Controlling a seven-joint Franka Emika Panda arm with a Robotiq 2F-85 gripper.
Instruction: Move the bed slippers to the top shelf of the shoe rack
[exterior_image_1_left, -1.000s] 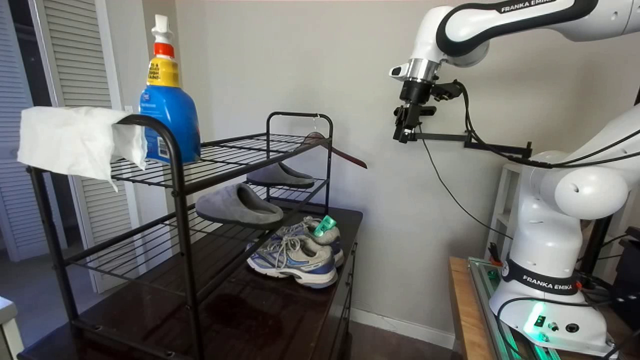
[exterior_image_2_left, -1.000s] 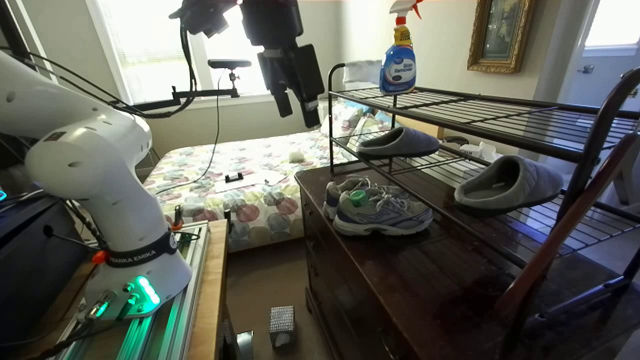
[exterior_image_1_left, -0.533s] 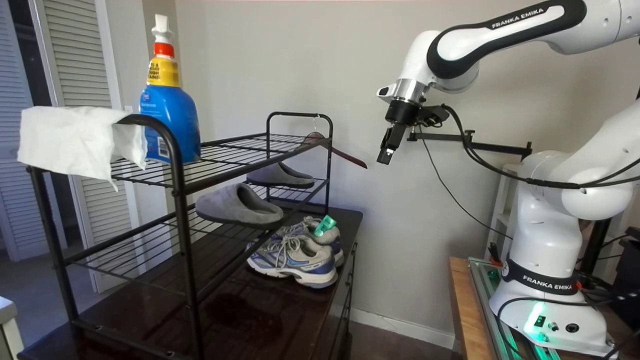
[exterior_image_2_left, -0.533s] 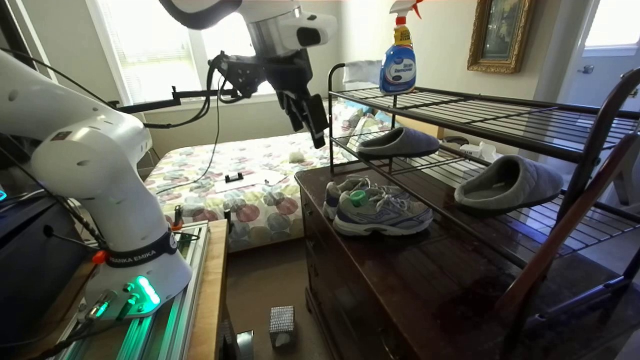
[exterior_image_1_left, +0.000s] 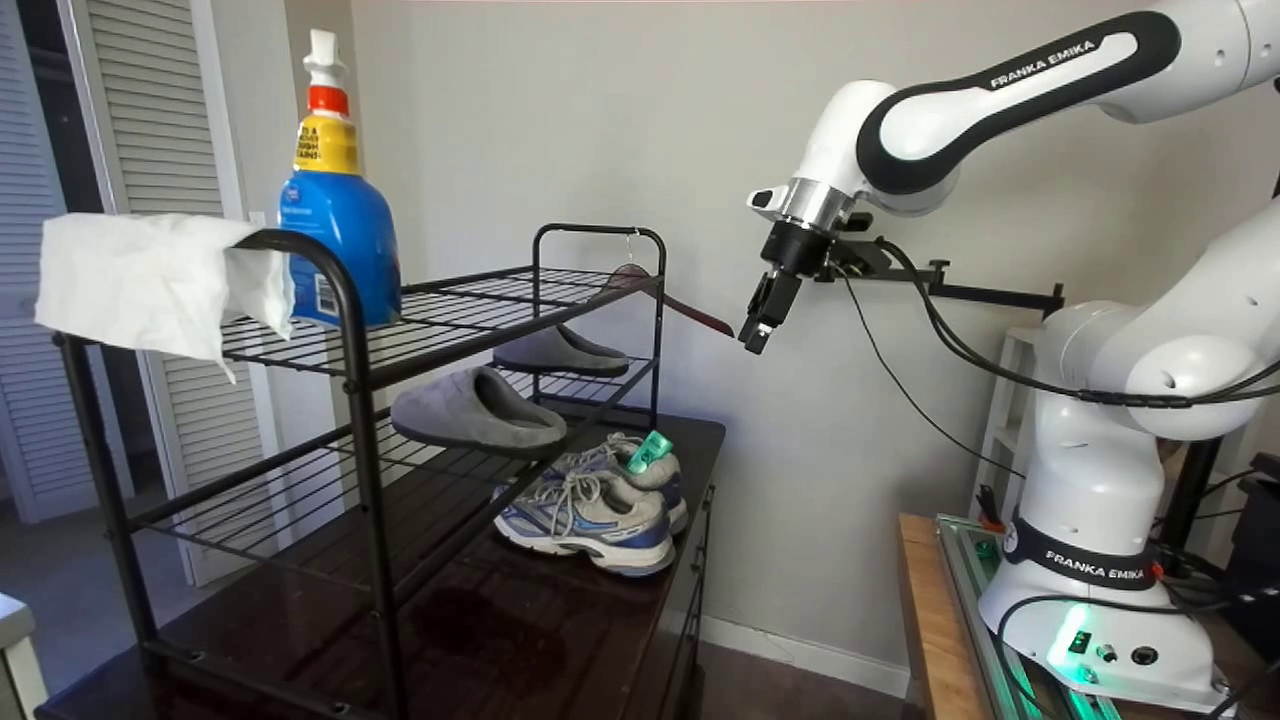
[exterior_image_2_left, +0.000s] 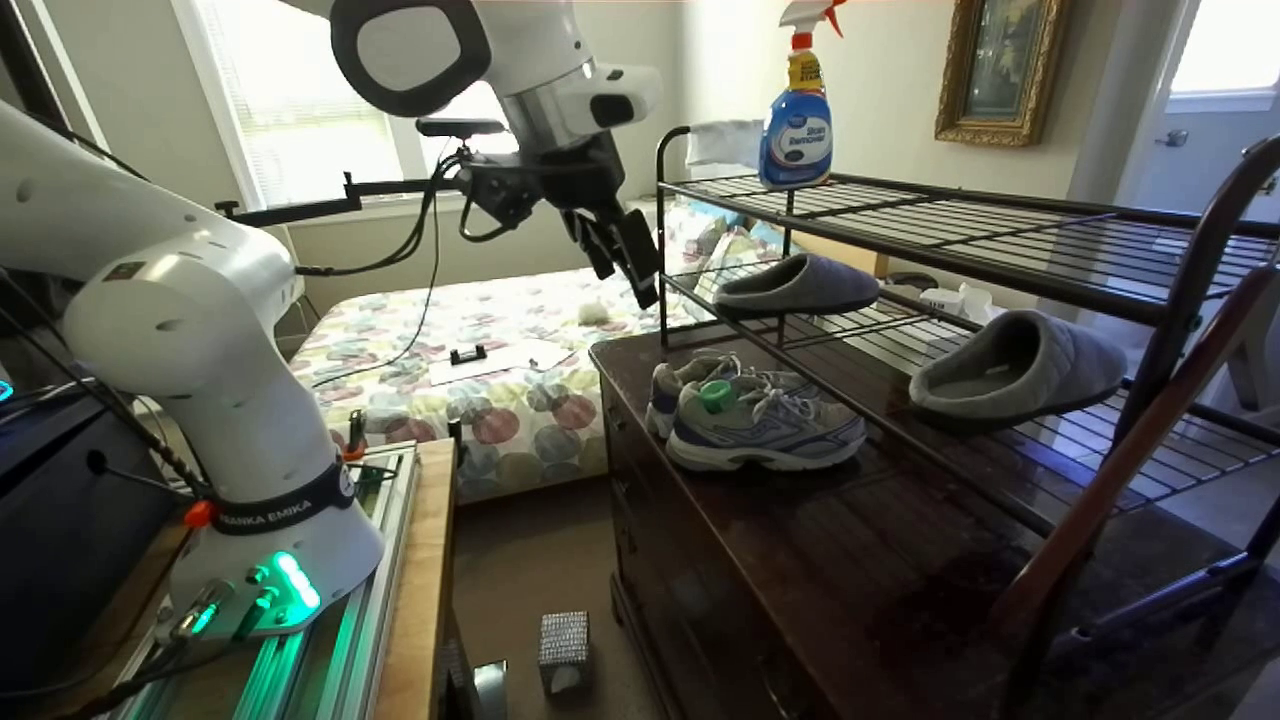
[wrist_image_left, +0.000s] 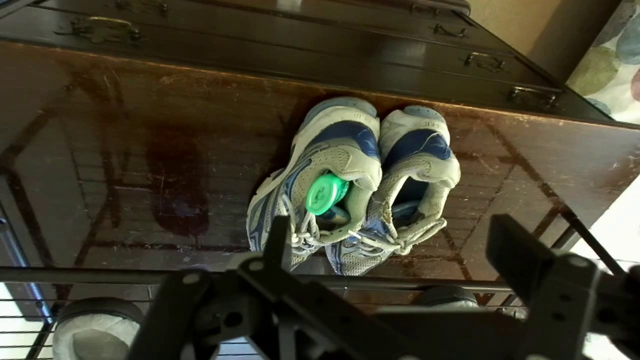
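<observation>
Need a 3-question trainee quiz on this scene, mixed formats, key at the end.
1. True or false: both grey slippers rest on the wire tier directly below the top shelf.

2. Multiple choice: what is tucked into one laced sneaker?
A) a white cloth
B) a green object
C) a coat hanger

3. Short answer: what, if anything, does the tool grip, and what shows it?

Key
1. True.
2. B.
3. Nothing; in the wrist view its fingers stand apart with nothing clamped between them.
</observation>
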